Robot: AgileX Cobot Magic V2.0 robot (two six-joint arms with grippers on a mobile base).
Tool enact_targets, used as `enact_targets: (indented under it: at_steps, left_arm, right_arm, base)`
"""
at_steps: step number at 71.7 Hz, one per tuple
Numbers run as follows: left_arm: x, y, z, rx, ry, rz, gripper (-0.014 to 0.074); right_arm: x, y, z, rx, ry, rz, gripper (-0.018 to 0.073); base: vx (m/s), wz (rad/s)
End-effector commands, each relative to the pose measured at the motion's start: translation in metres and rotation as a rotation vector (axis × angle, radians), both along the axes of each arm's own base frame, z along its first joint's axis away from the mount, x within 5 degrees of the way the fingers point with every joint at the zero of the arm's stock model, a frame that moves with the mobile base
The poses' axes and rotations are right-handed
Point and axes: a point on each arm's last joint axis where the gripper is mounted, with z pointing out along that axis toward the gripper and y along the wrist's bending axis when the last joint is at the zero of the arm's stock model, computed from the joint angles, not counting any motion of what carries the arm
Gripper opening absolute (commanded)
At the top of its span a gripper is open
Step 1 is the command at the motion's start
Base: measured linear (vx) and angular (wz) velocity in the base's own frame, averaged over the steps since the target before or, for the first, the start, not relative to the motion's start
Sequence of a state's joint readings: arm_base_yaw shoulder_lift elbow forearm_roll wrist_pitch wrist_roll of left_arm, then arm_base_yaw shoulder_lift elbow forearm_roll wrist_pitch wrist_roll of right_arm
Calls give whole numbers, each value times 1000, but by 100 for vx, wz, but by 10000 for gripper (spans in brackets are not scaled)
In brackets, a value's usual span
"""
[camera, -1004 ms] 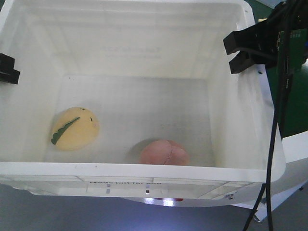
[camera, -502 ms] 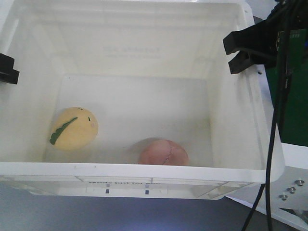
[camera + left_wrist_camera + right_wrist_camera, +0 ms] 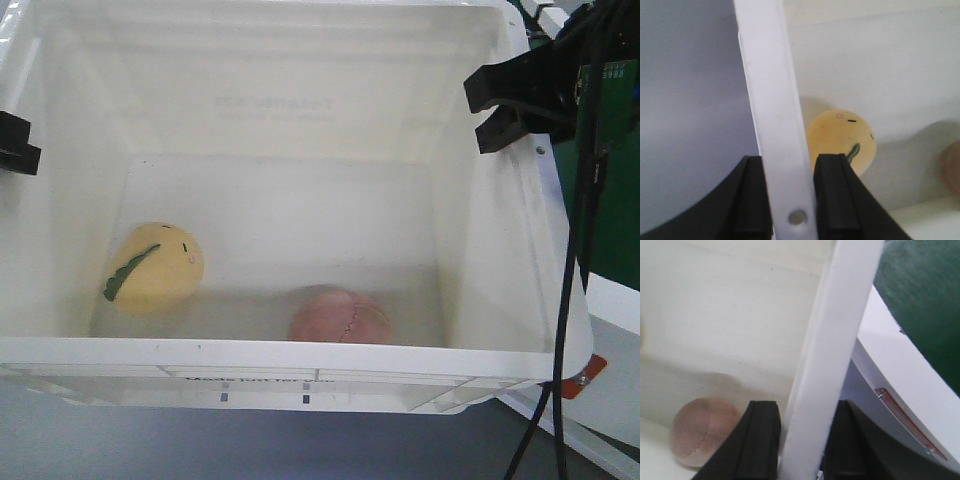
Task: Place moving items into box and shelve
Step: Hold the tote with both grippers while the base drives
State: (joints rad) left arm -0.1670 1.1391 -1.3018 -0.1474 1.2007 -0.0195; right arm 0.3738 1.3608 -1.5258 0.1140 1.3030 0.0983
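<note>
The box [image 3: 300, 355] is smooth white plastic, a bit shiny. The yellow ball [image 3: 153, 267] and the pink ball [image 3: 340, 318] are soft cloth, not shiny. The left claw [image 3: 794, 175] and right claw [image 3: 800, 435] look like dull black plastic.

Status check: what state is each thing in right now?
white box: open-topped, upright, gripped at both side rims.
yellow ball: loose on the box floor, left side.
pink ball: loose on the box floor, near the front wall.
left gripper: shut on the box's rim.
right gripper: shut on the box's rim.
</note>
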Motion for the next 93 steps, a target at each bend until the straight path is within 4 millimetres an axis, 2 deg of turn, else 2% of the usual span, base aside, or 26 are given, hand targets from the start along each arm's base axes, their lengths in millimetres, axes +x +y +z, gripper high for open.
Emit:
enact_targets:
  at_steps: [1, 40, 93]
  left_arm:
    - [-4, -3, 26, -75, -175, -6, -17]
    - [-4, -3, 26, -75, -175, -6, -17]
    - [-4, -3, 26, -75, -175, -6, -17]
  right_arm:
    - [-7, 1, 27, 87, -144, 22, -12]
    - [-7, 1, 27, 87, -143, 22, -12]
    - [-8, 0, 28, 86, -144, 22, -12]
  base:
    - [-11, 43]
    - [-9, 51]
    - [1, 72]
